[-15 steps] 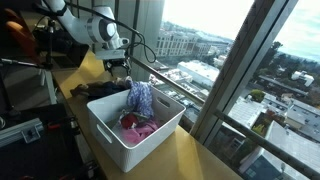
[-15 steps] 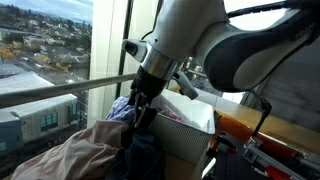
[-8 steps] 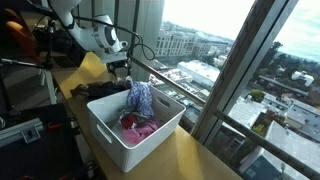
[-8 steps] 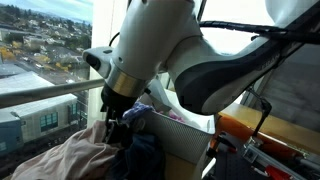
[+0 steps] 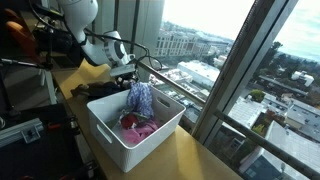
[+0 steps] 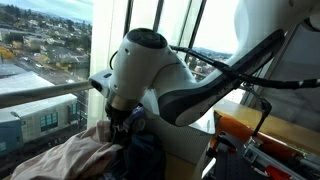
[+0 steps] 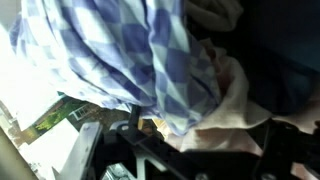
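Observation:
My gripper (image 5: 122,76) hangs open just above a heap of clothes (image 5: 100,90) on the wooden table, beside the white bin (image 5: 120,148). In an exterior view the fingers (image 6: 122,128) reach down to where a beige garment (image 6: 60,155) meets a dark blue one (image 6: 148,160). The wrist view is filled by a blue-and-white checked cloth (image 7: 150,50) and a beige cloth (image 7: 235,110) close in front of the gripper (image 7: 205,150). Nothing is visibly clamped. A checked cloth (image 5: 140,97) drapes over the bin's far rim, and a pink-red garment (image 5: 138,126) lies inside.
Tall windows with a metal rail (image 5: 185,95) run right behind the table. Dark equipment and cables (image 5: 25,60) stand at the table's other end, and orange gear (image 6: 240,130) sits beyond the bin. The arm's bulk (image 6: 190,80) hides part of the bin in one exterior view.
The arm has come down over the heap of clothes beside the bin. The jaws have stayed open.

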